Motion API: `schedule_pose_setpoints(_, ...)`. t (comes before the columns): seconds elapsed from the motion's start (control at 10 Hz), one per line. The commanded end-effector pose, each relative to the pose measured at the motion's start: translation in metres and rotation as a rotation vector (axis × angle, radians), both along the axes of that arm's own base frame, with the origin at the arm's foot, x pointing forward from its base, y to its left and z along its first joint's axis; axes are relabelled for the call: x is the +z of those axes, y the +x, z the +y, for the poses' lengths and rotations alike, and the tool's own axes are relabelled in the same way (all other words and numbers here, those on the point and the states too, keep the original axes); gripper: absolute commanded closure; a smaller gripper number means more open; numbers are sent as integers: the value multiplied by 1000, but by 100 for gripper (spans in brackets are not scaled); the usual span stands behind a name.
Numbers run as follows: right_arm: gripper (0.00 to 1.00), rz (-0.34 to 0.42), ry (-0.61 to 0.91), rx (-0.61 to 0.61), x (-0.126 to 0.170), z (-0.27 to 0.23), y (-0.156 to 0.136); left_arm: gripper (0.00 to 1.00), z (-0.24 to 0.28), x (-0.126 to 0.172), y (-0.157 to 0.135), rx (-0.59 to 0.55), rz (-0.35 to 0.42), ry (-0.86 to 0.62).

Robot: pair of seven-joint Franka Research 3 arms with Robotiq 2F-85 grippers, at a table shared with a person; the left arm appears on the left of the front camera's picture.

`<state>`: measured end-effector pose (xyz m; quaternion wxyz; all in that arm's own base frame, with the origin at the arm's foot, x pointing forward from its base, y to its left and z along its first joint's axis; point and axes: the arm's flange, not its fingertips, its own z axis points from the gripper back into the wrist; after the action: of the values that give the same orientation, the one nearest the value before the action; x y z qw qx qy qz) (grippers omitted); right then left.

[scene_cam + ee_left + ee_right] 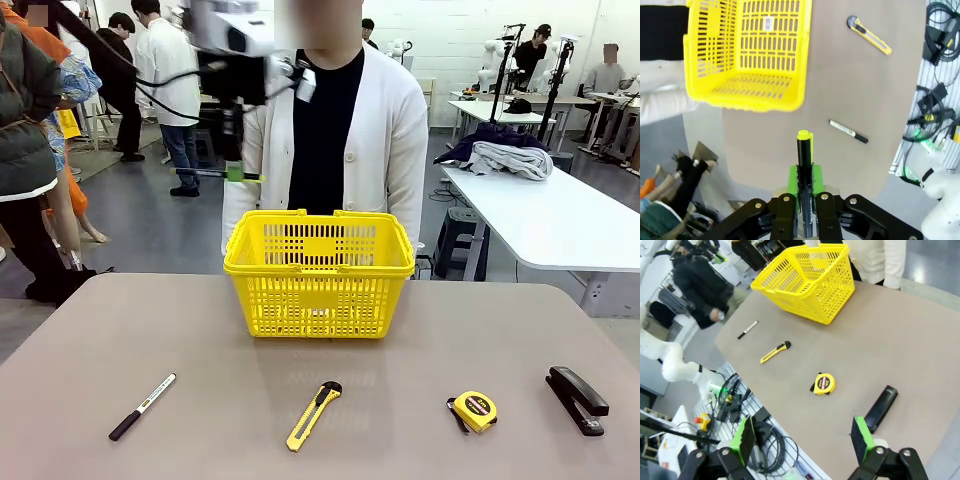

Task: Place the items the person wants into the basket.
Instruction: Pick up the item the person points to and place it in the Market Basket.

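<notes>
Front view: a black-and-yellow marker (205, 171) is held high over the table's (200, 340) left edge, beside the basket (320, 300); left wrist view: it is clamped by the barrel in the left gripper (805, 172), judged light, stiff, slippery; right wrist view: the right gripper (805, 440) is spread empty.

front cam fixed at near bench (200, 340) edge, facing across, left wrist cam high, looking straight down, right wrist cam high, oblique from near-right corner, all share the basket (318, 272)
</notes>
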<state>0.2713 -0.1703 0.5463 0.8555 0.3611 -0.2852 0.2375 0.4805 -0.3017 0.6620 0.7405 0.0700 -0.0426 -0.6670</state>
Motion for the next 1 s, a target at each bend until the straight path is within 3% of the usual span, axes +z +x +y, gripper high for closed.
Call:
schedule_pose_setpoints(0.0, 0, -19, 23, 11, -1, 0, 2, 88, -33, -9, 28, 2, -52, 28)
schedule_pose_setpoints(0.3, 0, -19, 23, 11, -1, 0, 2, 88, -75, -50, 60, -14, -70, 13)
schedule_pose_setpoints(0.6, 0, -19, 23, 11, -1, 0, 2, 88, -89, -73, 87, -35, -2, -18)
schedule_pose_setpoints(0.8, 0, -19, 23, 11, -1, 0, 2, 88, -88, -73, 89, -62, 14, -12)
schedule_pose_setpoints(0.9, 0, -19, 23, 11, -1, 0, 2, 88, -80, -92, 81, -37, -12, -14)
